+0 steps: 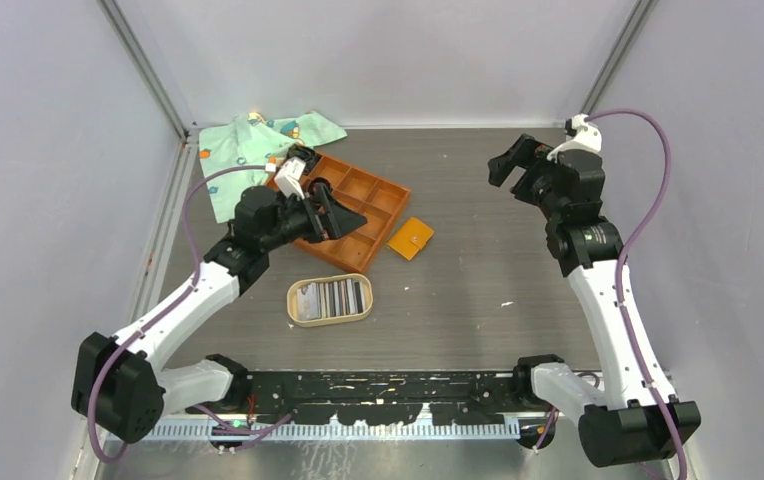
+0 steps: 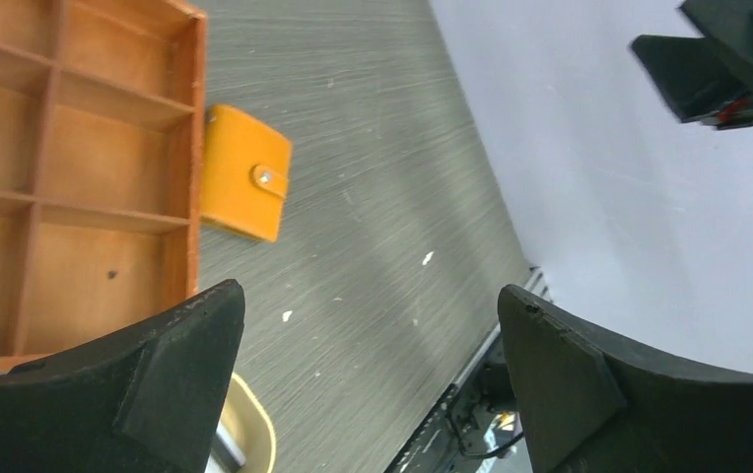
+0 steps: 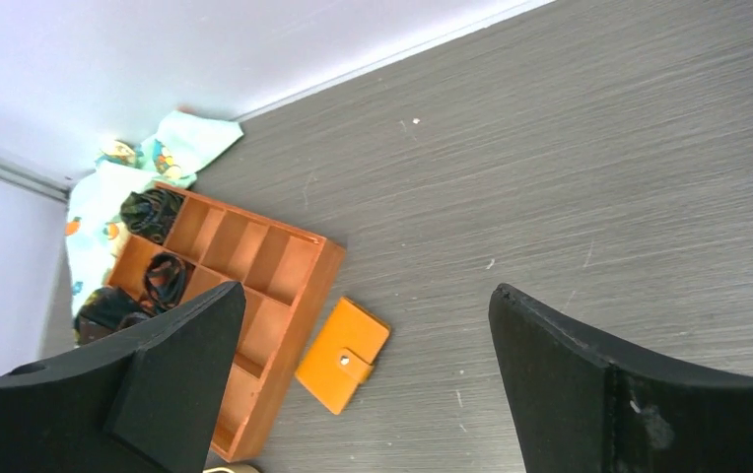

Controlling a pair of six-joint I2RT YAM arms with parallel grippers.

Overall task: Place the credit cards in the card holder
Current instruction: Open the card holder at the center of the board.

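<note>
The orange card holder (image 1: 411,238) lies snapped closed on the table, right beside the compartment tray; it also shows in the left wrist view (image 2: 244,173) and the right wrist view (image 3: 343,355). Several credit cards (image 1: 330,298), grey, silver and striped, lie in the oval tan-rimmed dish (image 1: 293,296). My left gripper (image 1: 343,215) hovers open over the tray's near part, left of the card holder, with nothing between its fingers (image 2: 180,374). My right gripper (image 1: 513,160) hangs open and empty high at the back right, far from both.
An orange-brown compartment tray (image 1: 383,200) sits at the back left, dark items in its far cells (image 3: 151,212). A mint patterned cloth (image 1: 248,145) lies behind it in the corner. White walls enclose the table on three sides.
</note>
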